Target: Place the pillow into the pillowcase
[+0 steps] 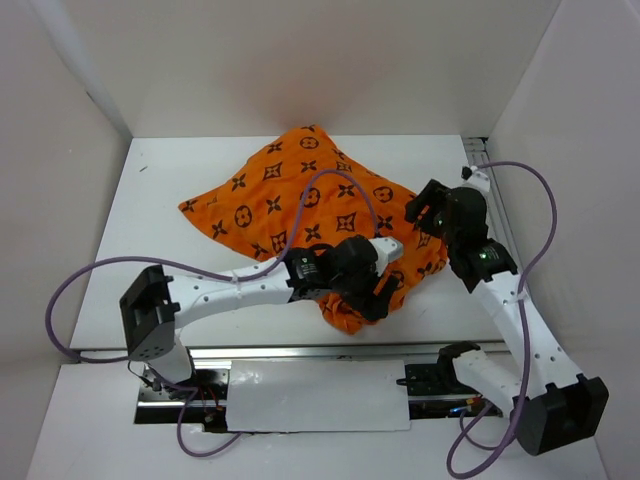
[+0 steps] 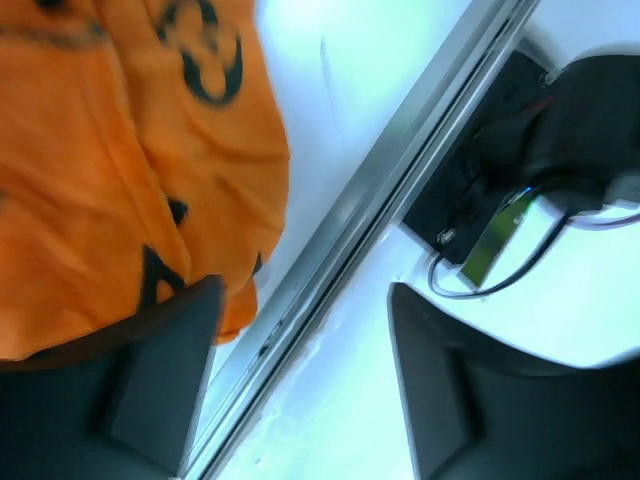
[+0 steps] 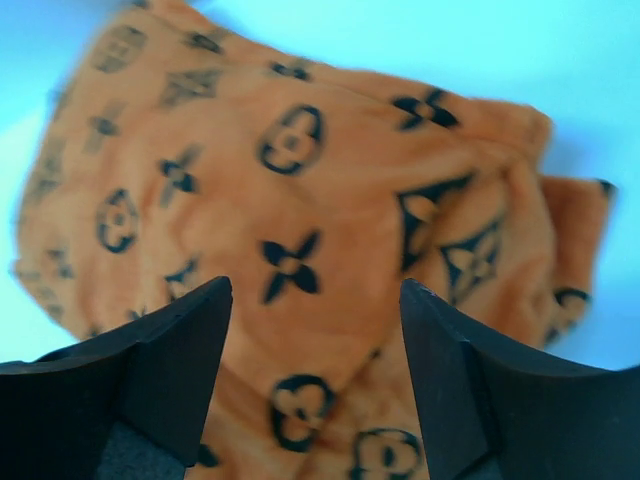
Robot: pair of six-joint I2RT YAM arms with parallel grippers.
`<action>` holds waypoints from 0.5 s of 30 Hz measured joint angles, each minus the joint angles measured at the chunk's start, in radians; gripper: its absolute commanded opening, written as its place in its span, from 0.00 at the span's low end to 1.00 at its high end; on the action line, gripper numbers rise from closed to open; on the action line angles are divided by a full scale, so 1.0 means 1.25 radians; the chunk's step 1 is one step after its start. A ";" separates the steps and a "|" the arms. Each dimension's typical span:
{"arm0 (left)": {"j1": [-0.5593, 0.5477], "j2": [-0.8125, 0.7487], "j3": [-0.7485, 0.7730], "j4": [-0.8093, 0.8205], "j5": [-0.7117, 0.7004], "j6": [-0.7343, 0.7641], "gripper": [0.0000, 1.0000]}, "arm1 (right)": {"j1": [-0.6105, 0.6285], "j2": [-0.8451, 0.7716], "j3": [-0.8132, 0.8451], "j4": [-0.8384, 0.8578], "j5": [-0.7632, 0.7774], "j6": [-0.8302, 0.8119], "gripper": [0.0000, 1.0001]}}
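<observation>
Shows bright orange, brown-monogrammed fabric pillowcase (image 1: pixel 310 215) bulging on the white bench (image 1: pixel 160 200) — probably hiding the pillow, nowhere visible. Finds left hand (image 1: pixel 375 298) at its near corner, spread wide, gripping nothing; right hand (image 1: pixel 422 214) over the right edge, likewise open and empty — seemingly placed for tidying.

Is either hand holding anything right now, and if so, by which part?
Nothing is held. The left hand and right hand both stand open; the pillowcase lies beside the left hand, not between its fingers.

Fuzzy cloth pillowcase (image 1: pixel 300 190) on smooth matt table (image 1: pixel 160 195).
</observation>
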State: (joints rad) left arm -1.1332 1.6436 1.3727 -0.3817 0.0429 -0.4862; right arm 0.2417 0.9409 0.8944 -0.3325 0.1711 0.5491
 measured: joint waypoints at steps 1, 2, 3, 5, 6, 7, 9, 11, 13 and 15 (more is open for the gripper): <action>-0.005 0.016 0.000 -0.012 0.000 -0.008 1.00 | 0.000 0.009 0.000 -0.023 0.013 -0.005 0.78; -0.008 0.026 0.002 -0.030 -0.003 -0.010 1.00 | -0.001 0.021 0.000 -0.037 0.023 -0.009 0.82; -0.009 0.033 0.007 -0.050 -0.015 -0.011 1.00 | -0.002 0.035 0.000 -0.047 0.027 -0.014 0.84; -0.001 0.034 0.019 -0.091 -0.050 -0.012 1.00 | -0.002 0.070 0.000 -0.060 0.028 -0.020 0.86; 0.008 0.031 0.030 -0.109 -0.067 -0.012 1.00 | -0.002 0.088 0.000 -0.064 0.023 -0.026 0.90; 0.026 0.024 0.043 -0.121 -0.084 -0.012 1.00 | -0.003 0.105 0.000 -0.065 0.015 -0.029 0.92; 0.085 0.004 0.066 -0.135 -0.103 -0.011 1.00 | -0.005 0.131 0.000 -0.063 -0.002 -0.040 0.95; 0.187 -0.016 0.089 -0.139 -0.123 -0.013 1.00 | -0.005 0.151 0.000 -0.063 -0.013 -0.046 0.99; 0.305 -0.013 0.132 -0.143 -0.137 -0.013 1.00 | -0.006 0.173 0.000 -0.061 -0.023 -0.058 0.99; 0.422 0.025 0.196 -0.134 -0.157 -0.011 1.00 | -0.006 0.195 0.000 -0.061 -0.031 -0.067 0.99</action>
State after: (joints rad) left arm -0.6060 1.6745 1.6176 -0.5488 -0.1528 -0.4999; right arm 0.2337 1.1851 0.8940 -0.4084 0.1322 0.4660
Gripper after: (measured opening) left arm 1.000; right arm 0.989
